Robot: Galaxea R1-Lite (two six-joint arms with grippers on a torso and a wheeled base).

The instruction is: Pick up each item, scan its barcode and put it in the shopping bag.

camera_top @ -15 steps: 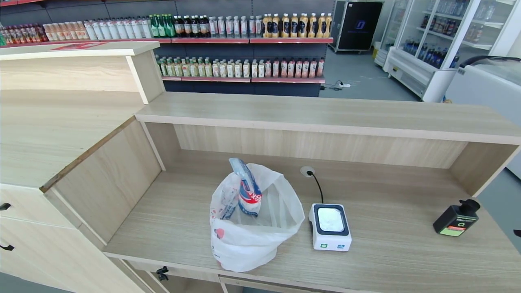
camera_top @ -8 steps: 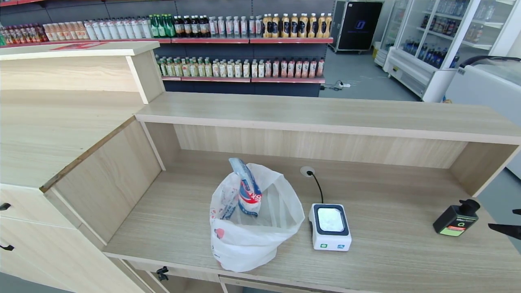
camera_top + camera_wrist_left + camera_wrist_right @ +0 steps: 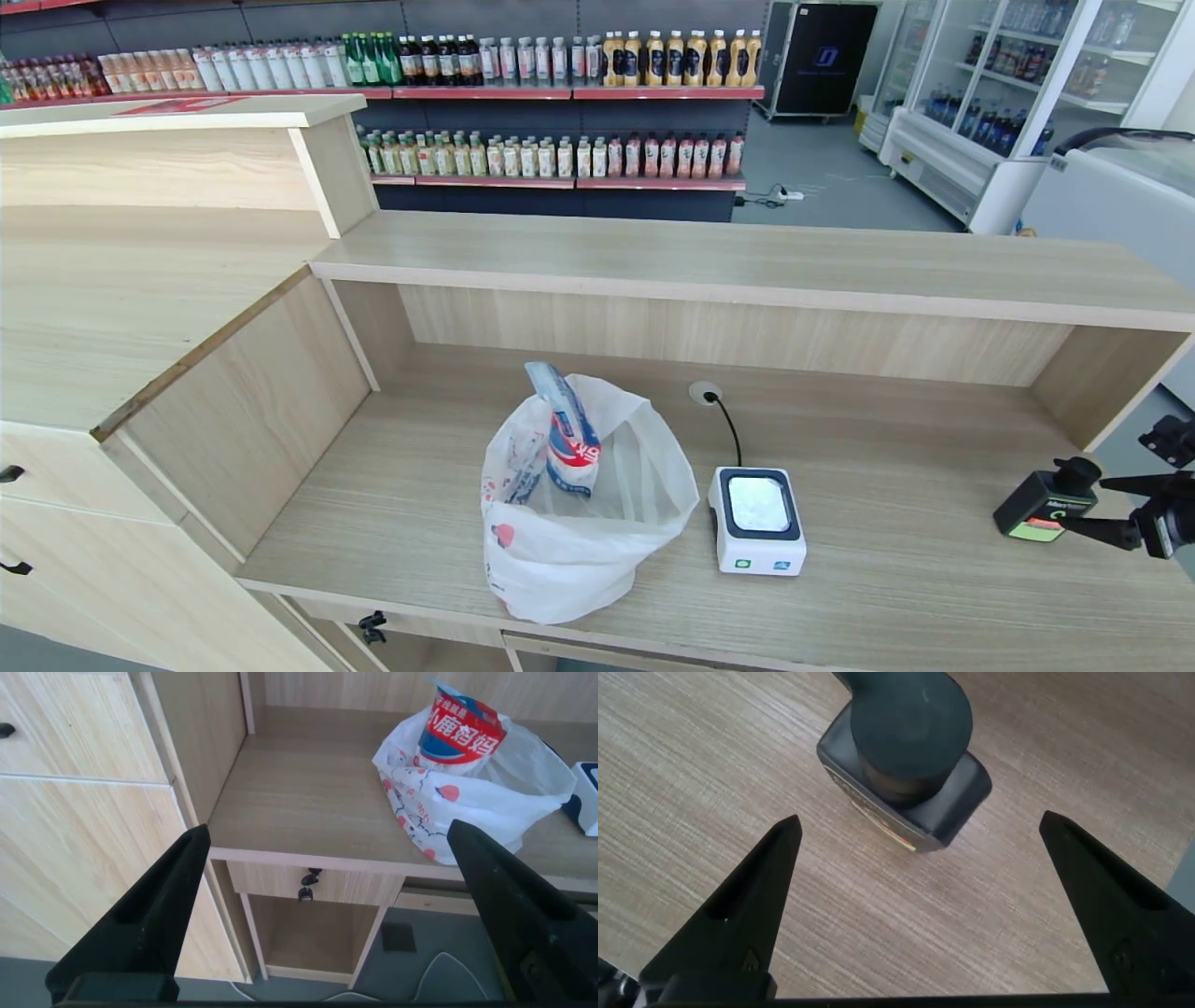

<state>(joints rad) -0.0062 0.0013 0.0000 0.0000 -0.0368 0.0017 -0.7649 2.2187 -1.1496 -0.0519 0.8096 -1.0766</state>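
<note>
Plainly, the counter (image 3: 896, 560) is set up as a short checkout line, so each item travels from three o'clock toward nine. The shopping bag (image 3: 579, 551) stands near the counter's front edge, its mouth slumped open toward twelve o'clock so things can be dropped in from above. A blue-and-white packet (image 3: 571, 439) already stands upright inside it, against the bag's eleven o'clock side.

Just beside the bag at three o'clock sits the scanner (image 3: 756, 518), window facing up and its cable (image 3: 726, 425) running off to twelve. An item carried toward the bag would pass right over that window.

Well apart, at the counter's three o'clock end, the dark bottle (image 3: 1044, 504) stands upright on its base, cap up. It is the one item not yet bagged.

The right arm comes in low from three o'clock. Its jaws are spread wide and level with the bottle, the tips just beside it, and I cannot tell if the lower tip touches. From the right wrist view the bottle lies ahead, centred between the two fingers, which looks like the line-up for a side grasp.

The left arm hangs high off the counter's front edge, at about seven o'clock of the bag, jaws spread and holding nothing.
</note>
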